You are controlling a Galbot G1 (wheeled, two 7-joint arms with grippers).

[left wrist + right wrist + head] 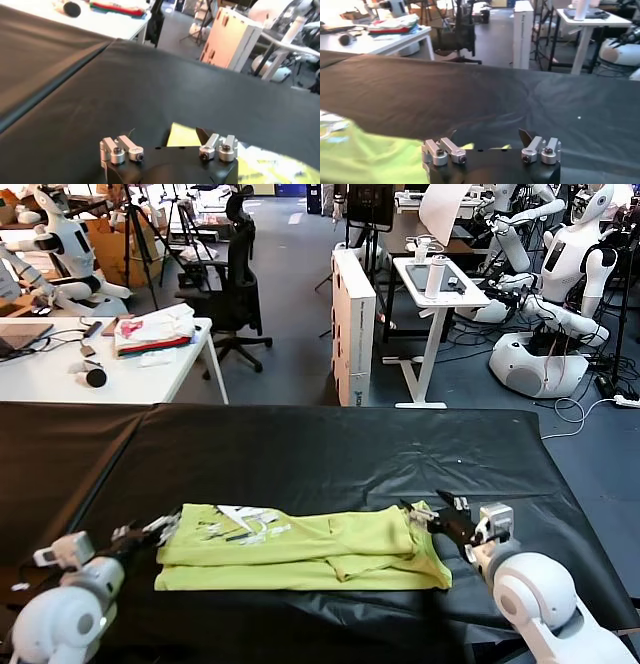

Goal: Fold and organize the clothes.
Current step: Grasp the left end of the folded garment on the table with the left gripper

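My lime T-shirt [310, 549] lies folded into a long band on the desk [300, 454]; both tools, left tool [150, 532] and right tool [440, 519], are released; crosswise folds remain.

the lime yellow-green t-shirt [310, 549] lies folded flat on the black cloth, white print showing at its left end.

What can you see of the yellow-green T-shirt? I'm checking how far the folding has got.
The T-shirt is lime yellow-green, soft cotton by its look, with a white print showing at its left end. It lies flat on the black table cover, folded into a long band of stacked layers running left to right, edges slightly uneven. The left gripper sits open at its left end and the right gripper open at its right end; neither holds the cloth.
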